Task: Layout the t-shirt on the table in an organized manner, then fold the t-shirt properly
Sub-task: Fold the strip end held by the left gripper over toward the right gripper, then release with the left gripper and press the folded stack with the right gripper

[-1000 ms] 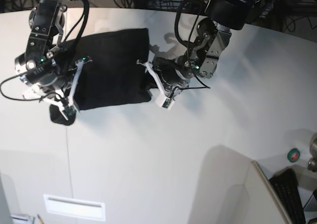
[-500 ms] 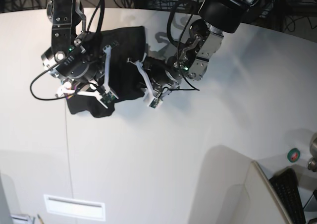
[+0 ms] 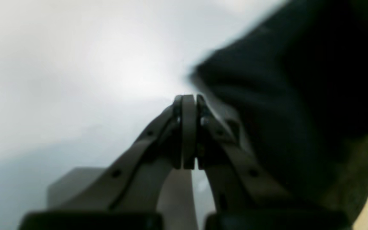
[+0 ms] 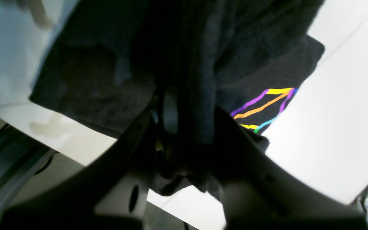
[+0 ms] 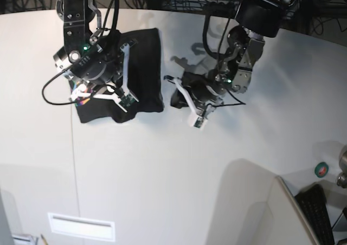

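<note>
Blur softens my left wrist view, so the dark cloth at its right edge is hard to read. My left gripper [image 3: 188, 105] has its fingers pressed together on nothing, clear of the shirt. My right gripper [image 4: 187, 121] pinches a bunched fold of the t-shirt [image 5: 142, 66], which lies folded at the upper left of the table [image 5: 179, 174] in the base view.

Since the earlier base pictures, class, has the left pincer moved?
Yes. The left pincer, shut and empty, has drawn rightward off the t-shirt, over bare table.
</note>
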You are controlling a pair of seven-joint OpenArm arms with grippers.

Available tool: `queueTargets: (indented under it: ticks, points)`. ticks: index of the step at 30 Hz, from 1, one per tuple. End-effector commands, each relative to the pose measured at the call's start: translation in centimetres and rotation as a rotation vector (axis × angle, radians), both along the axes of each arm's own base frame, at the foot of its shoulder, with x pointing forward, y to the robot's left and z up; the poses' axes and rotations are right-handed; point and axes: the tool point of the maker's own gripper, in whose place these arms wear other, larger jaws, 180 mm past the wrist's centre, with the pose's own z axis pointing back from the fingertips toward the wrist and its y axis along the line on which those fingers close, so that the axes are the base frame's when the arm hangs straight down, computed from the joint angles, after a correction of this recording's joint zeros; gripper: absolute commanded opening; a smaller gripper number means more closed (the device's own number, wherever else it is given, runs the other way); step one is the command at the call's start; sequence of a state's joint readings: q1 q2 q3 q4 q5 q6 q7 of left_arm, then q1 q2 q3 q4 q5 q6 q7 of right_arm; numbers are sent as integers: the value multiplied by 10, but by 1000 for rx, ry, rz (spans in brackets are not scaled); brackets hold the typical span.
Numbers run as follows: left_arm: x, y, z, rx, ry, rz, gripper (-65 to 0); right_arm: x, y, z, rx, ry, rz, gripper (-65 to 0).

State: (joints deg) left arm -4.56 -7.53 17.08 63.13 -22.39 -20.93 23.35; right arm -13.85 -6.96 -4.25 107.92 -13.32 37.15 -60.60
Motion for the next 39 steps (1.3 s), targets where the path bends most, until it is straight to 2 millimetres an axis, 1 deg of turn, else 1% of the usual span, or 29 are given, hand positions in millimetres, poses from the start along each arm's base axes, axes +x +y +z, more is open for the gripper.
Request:
queueTargets:
  ticks: [1,2,4,7,9,13,16,19,22,25,28,35,39]
  points:
    - [10,1,16,-26,-51,11,-650,6,4,2,15,-15,-1,-650]
    - [11,10,19,-17,-66,20,-650,3,4,-3,14,4,1,-650]
    - [6,29,23,2,-81,35,-650,-1,5,-12,14,32,6,-650]
    - [-3,59,27,40,-96,64,-650,-4,6,-14,14,41,6,-650]
    - [-13,86,25,76,-89,95,-650,-4,6,-14,14,41,6,-650]
    - [-32,133,15,134,-49,169,-650,-3,8,-14,16,40,12,-650]
    - [-46,156,9,166,-22,208,-650,-1,8,-13,17,34,11,-650]
    - [-58,172,5,188,-3,238,-650,8,7,-8,18,15,7,-650]
    - [-64,180,4,194,7,258,-650,15,7,-5,17,-2,5,-650]
    - [-66,180,3,195,11,257,-650,18,7,-6,16,2,8,-650]
    - [-65,178,3,191,9,258,-650,15,8,-14,14,27,11,-650]
    - [-63,178,4,189,4,259,-650,14,8,-14,19,30,10,-650]
    - [-63,178,4,189,4,259,-650,12,26,-11,130,43,16,-650]
